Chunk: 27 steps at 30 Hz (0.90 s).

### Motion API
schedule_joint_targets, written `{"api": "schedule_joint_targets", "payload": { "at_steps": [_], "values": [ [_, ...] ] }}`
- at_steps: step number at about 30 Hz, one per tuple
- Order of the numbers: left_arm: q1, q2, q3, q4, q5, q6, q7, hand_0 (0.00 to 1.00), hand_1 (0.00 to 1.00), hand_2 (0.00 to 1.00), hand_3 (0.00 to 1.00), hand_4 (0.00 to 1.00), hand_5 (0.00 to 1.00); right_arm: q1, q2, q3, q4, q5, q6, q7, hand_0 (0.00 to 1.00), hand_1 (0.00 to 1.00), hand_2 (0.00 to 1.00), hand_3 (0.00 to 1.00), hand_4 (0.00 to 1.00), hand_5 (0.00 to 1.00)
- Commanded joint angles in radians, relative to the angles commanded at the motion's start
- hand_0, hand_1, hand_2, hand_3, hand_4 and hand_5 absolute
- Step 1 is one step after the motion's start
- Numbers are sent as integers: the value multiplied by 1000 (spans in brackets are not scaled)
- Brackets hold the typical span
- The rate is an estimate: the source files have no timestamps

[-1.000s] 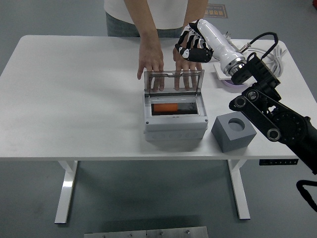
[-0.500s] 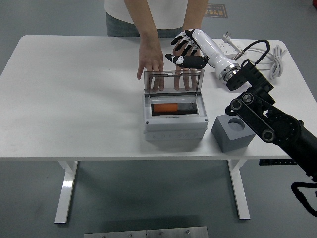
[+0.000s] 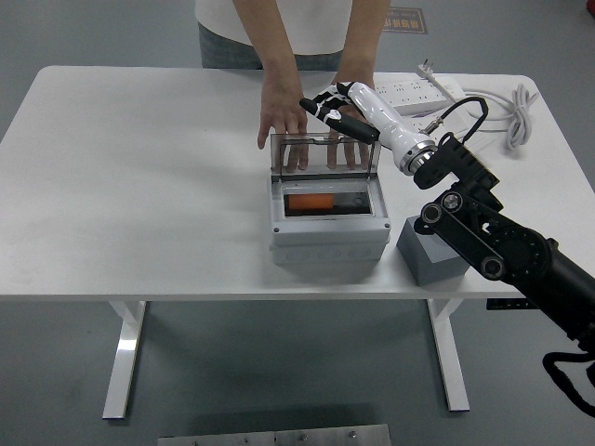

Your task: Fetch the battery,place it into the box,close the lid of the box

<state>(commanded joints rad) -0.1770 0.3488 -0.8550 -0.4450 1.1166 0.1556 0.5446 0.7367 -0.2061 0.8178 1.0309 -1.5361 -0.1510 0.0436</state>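
White table (image 3: 130, 186): seen from above, its near edge toward 6 o'clock.

Grey box (image 3: 329, 223): set near the table's middle, slightly toward 6 o'clock. Its clear hinged lid (image 3: 325, 154) is raised, standing roughly upright along the box's 12 o'clock edge.

Orange battery (image 3: 310, 201): lying flat inside the open box, in the recess toward its 12 o'clock side (dark fittings are seen beside it at 3 o'clock).

Right hand (image 3: 333, 105): white and black, carried on a white forearm that joins the black arm entering from 4 o'clock. It is held over the lid's upper edge, at the 1 o'clock corner of the box. The fingers are extended and loosely spread toward 9 o'clock, and nothing is gripped; whether the fingertips touch the lid's rim cannot be settled from this view.

Left hand: not seen.

Person: standing at 12 o'clock behind the table. Both of the person's hands (image 3: 282, 112) are laid palm-down on the tabletop just behind the lid, the fingers visible through the clear panel; one is partly covered by the robot's hand.

Grey block (image 3: 426, 259): at 3 o'clock of the box, just beside it, largely hidden by the black arm.

White power strip (image 3: 414, 89): at 1 o'clock, with a white cable (image 3: 509, 119) looped beside it.
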Motion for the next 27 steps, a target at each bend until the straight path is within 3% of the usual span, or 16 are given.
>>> {"api": "schedule_joint_targets", "payload": {
  "at_steps": [12,27],
  "values": [
    [-1,1,3,0,-5,0,-4,632,698,573,541,500,2,-4,-10,-50,-1,14,5,-5,817,692,668,684,998,998],
    [4,6,8,1,-14,6,-9,632,698,573,541,500,2,-6,-56,-94,37,27,5,-20,791,661,657,684,998,998]
  ]
}}
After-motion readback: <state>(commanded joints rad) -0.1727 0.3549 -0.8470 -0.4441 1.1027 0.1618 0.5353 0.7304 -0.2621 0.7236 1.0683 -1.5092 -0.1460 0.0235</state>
